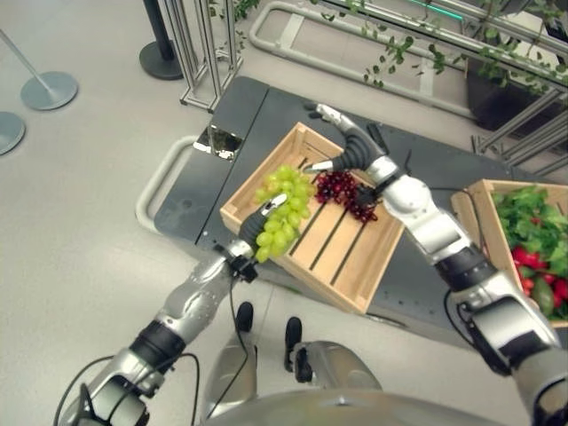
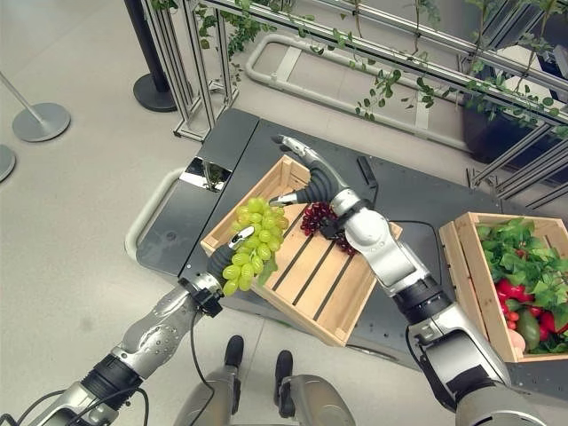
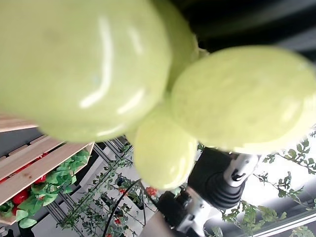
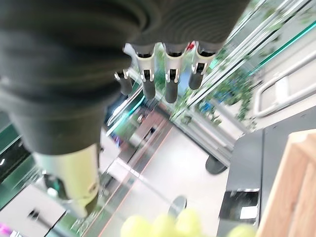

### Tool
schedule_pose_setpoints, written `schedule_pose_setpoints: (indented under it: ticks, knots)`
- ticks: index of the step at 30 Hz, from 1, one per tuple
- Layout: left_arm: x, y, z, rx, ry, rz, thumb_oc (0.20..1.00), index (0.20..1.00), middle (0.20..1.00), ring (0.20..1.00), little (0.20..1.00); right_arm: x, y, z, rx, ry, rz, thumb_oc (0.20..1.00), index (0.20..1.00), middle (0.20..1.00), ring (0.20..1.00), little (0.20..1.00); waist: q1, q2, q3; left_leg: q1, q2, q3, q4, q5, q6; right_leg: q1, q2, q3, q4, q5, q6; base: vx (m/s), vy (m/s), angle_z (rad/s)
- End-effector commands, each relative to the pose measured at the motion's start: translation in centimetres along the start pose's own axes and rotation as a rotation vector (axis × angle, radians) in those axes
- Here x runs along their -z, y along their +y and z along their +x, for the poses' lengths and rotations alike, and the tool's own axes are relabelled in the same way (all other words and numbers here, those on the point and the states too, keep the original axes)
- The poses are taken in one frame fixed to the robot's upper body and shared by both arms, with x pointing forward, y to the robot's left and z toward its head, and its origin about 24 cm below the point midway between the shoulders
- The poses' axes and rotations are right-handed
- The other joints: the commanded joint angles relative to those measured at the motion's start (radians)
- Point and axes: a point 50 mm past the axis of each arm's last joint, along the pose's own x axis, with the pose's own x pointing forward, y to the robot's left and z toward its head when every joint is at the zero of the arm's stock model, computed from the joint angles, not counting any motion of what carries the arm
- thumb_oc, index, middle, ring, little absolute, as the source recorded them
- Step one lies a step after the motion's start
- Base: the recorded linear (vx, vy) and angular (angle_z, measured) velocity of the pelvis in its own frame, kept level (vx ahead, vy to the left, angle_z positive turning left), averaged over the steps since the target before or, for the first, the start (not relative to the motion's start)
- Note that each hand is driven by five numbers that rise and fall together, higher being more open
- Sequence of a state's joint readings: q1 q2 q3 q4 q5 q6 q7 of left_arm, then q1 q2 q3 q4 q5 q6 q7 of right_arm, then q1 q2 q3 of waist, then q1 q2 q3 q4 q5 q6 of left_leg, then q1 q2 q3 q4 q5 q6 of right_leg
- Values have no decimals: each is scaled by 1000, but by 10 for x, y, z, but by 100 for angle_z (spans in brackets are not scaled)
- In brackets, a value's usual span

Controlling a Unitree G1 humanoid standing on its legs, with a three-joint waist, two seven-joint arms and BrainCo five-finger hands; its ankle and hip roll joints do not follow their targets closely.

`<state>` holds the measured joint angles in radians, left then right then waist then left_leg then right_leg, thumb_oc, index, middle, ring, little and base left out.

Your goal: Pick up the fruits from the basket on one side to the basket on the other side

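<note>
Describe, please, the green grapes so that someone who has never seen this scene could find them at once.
Start at the dark platform and find the nearly empty wooden crate tilted on it. At its near-left corner, the left robot hand grips the green grapes. They are pale yellow-green, unlike the smaller dark red grapes lying inside the crate near the right robot hand.

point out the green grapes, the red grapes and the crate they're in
green grapes [image 2: 253, 244], right eye view, middle of the bunch
red grapes [image 2: 317, 217], right eye view, left part of the cluster
wooden crate [image 2: 324, 288], right eye view, bare slatted floor
</note>
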<state>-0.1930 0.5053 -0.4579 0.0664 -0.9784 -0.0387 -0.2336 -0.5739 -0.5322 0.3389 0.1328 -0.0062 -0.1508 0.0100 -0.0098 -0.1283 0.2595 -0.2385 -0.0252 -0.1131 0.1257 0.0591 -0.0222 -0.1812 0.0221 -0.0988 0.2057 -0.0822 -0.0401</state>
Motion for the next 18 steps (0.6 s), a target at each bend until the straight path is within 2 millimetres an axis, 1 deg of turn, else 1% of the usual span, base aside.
schedule_pose_setpoints:
  ticks: [1,2,3,4,5,6,7,8,9,10,11,12,14,15,16,18]
  knots:
    - [-27,-8,-5,52,-167,49,200,200,200,200,200,-20,-30,-9,125,-134,35,1000,1000,1000,1000,1000,-2,-16,-35,28,21,-43,95,-136,-1,-17,-111,37,28,39,162,-2,-40,4]
    - [-29,-1,-13,30,-180,43,200,200,200,200,200,-14,-42,-21,155,-115,31,1000,1000,1000,1000,1000,-3,-13,-36,31,21,-46,89,-133,-4,-16,-109,34,29,37,161,0,-26,3]
    - [-29,-1,-13,30,-179,43,200,200,200,200,200,-14,-42,-22,155,-114,32,1000,1000,1000,1000,1000,-3,-13,-37,31,21,-47,89,-133,-4,-15,-109,34,28,37,161,4,-54,7]
    - [-32,5,-21,9,-196,45,200,200,200,200,200,-5,-54,-36,199,-89,58,1000,1000,1000,1000,1000,-6,-9,-39,33,21,-51,83,-128,-8,-13,-109,29,27,35,159,6,-30,6]
    - [-32,5,-21,9,-195,45,200,200,200,200,200,-5,-54,-36,199,-88,59,1000,1000,1000,1000,1000,-5,-9,-40,33,21,-52,83,-128,-8,-13,-109,29,27,34,159,8,-61,8]
    - [-34,12,-30,-19,-215,41,200,200,200,200,200,3,-61,-50,249,-70,121,1000,1000,1000,1000,1000,-6,-5,-41,34,22,-54,77,-124,-11,-10,-108,24,23,34,158,4,-32,5]
    - [-34,12,-30,-18,-214,41,200,200,200,200,200,3,-61,-50,249,-70,121,1000,1000,1000,1000,1000,-6,-5,-42,35,22,-55,77,-123,-11,-9,-108,24,23,34,158,1,-70,7]
    - [-38,20,-39,-58,-242,45,200,200,200,200,200,5,-70,-62,287,-64,126,1000,1000,1000,1000,1000,-5,-1,-44,33,23,-60,74,-120,-16,-7,-108,17,18,34,155,-2,-39,7]
    - [-37,20,-39,-58,-241,44,200,200,200,200,200,5,-70,-63,287,-64,127,1000,1000,1000,1000,1000,-5,-1,-44,33,23,-60,74,-120,-16,-7,-108,16,17,34,155,-7,-62,12]
    - [-41,26,-46,-95,-278,41,200,200,200,200,200,10,-76,-73,345,-57,167,1000,1000,1000,1000,1000,-4,5,-45,31,22,-65,71,-117,-18,-6,-107,10,15,33,154,-9,-38,12]
    - [-43,29,-50,-121,-299,42,200,200,200,200,200,13,-78,-79,368,-49,182,1000,1000,1000,1000,1000,-3,8,-44,29,23,-69,72,-116,-19,-6,-108,7,16,32,153,-9,-38,15]
    - [-43,29,-50,-121,-298,42,200,200,200,200,200,13,-78,-79,368,-49,182,1000,1000,1000,1000,1000,-4,8,-45,29,23,-70,72,-116,-19,-6,-108,6,16,32,153,2,-21,12]
    - [-46,35,-56,-163,-337,39,200,200,200,200,200,16,-82,-87,399,-36,181,1000,1000,1000,1000,1000,-1,14,-46,29,22,-75,69,-116,-20,-7,-108,0,18,30,152,14,-25,8]
    - [-49,40,-63,-208,-379,36,200,200,200,200,200,24,-85,-98,462,-16,227,1000,1000,1000,1000,1000,-1,20,-46,29,22,-81,70,-116,-22,-6,-107,-4,21,27,151,10,-30,4]
    - [-49,40,-63,-208,-378,36,200,200,200,200,200,24,-85,-99,462,-15,228,1000,1000,1000,1000,1000,-1,19,-46,29,22,-82,70,-117,-22,-6,-107,-5,21,26,151,11,-27,5]
    - [-52,44,-69,-249,-413,39,200,200,200,200,200,27,-87,-106,502,-3,229,1000,1000,1000,1000,1000,1,24,-48,31,21,-87,71,-119,-22,-4,-107,-8,23,23,150,21,-30,14]
